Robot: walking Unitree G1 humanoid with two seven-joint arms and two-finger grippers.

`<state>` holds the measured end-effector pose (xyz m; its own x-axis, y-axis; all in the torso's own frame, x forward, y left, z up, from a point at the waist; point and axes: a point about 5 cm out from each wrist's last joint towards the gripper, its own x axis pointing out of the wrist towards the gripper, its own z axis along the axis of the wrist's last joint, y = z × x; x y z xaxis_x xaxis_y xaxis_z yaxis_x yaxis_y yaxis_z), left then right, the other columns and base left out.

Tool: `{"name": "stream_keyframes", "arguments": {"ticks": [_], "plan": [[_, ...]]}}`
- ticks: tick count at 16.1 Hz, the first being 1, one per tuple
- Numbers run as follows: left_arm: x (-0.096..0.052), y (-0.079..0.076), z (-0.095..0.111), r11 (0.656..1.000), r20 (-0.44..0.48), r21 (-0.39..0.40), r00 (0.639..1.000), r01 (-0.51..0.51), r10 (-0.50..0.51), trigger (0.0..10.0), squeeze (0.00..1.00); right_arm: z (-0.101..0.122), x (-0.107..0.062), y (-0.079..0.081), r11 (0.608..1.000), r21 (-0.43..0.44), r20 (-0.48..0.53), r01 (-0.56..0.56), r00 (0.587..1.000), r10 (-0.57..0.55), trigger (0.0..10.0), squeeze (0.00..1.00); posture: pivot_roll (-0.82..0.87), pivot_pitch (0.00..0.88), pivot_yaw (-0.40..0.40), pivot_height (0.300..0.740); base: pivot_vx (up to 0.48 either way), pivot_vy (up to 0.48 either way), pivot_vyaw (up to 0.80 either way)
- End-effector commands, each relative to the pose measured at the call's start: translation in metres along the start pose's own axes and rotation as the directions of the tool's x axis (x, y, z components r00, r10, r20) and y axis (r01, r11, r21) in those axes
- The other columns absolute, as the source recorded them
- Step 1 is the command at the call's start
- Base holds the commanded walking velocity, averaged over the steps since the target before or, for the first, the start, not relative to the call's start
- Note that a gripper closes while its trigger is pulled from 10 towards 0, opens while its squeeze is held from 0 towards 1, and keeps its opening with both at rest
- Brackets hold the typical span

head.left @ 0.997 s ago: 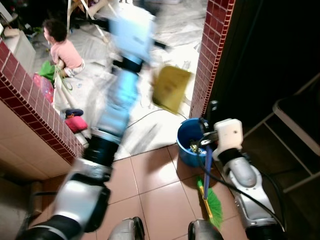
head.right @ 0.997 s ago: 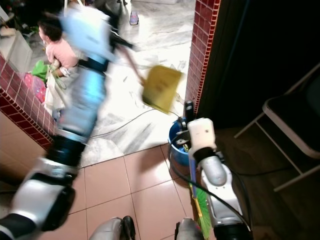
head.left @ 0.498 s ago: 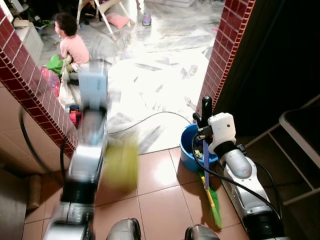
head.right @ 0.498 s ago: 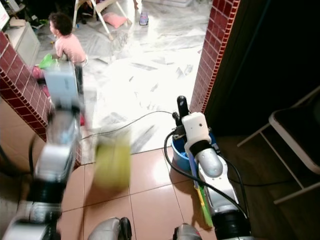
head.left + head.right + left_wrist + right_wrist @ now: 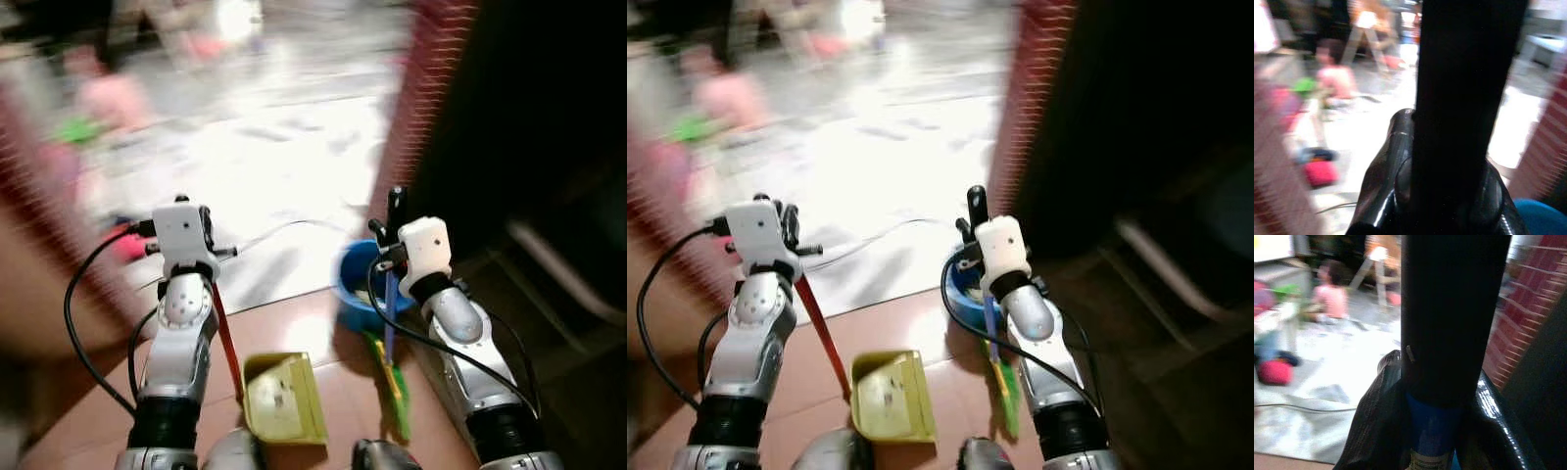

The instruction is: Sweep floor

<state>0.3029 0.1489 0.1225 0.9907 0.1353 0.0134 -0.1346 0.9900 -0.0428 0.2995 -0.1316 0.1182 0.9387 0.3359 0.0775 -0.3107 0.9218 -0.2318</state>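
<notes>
Head views blurred, so background detail unreliable. Left gripper [image 5: 186,257] raised at chest level, fingers closed around the red handle [image 5: 227,338] of a yellow dustpan [image 5: 284,399]; handle slanted down and inward so that the pan rests flat on the reddish tile floor [image 5: 950,387] just ahead of the robot's feet, mouth facing right, presumably ready to receive sweepings. Right gripper [image 5: 389,257] clamped on the blue shaft of a broom [image 5: 390,328], held near upright with green bristles [image 5: 397,392] down at the tiles just right of the dustpan; placement judged to suit short strokes toward the pan. Blue bucket [image 5: 358,284] standing on the floor just beyond the broom, close to the brick pillar [image 5: 1024,108], likely meant for emptying the pan. White cable [image 5: 872,243] lying across the pale marble floor further out; risk of snagging if the broom reaches that far. Person in pink [image 5: 1332,298] seated on the marble well apart from the work area, with a red item [image 5: 1320,172] nearby. No debris discernible on the tiles through the blur. Sweeping judged set up, not visibly under way.
</notes>
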Motion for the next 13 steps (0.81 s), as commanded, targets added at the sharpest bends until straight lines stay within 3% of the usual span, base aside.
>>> {"name": "stream_keyframes", "arguments": {"ticks": [1, 7, 13], "plan": [[-0.003, -0.008, 0.004, 0.999, 0.004, -0.021, 0.999, 0.034, -0.034, 10.0, 0.0, 0.004, 0.002, -0.009, 1.0, -0.029, 0.016, 0.012, 1.0, -0.011, 10.0, 0.0, -0.06, 0.045, -0.016, 0.74, 0.0, 0.0, -0.51], [-0.001, -0.011, 0.002, 1.0, -0.013, -0.019, 1.0, 0.022, -0.023, 10.0, 0.0, 0.009, 0.007, -0.019, 0.999, -0.051, 0.033, 0.005, 0.999, -0.004, 10.0, 0.0, -0.07, 0.045, -0.018, 0.74, 0.0, -0.041, 0.0], [0.001, -0.01, 0.005, 1.0, -0.012, -0.019, 1.0, 0.017, -0.018, 10.0, 0.0, 0.014, 0.006, -0.007, 0.997, -0.025, 0.082, -0.074, 0.994, 0.076, 10.0, 0.0, -0.07, 0.051, -0.008, 0.74, 0.0, 0.0, 0.0]]}}
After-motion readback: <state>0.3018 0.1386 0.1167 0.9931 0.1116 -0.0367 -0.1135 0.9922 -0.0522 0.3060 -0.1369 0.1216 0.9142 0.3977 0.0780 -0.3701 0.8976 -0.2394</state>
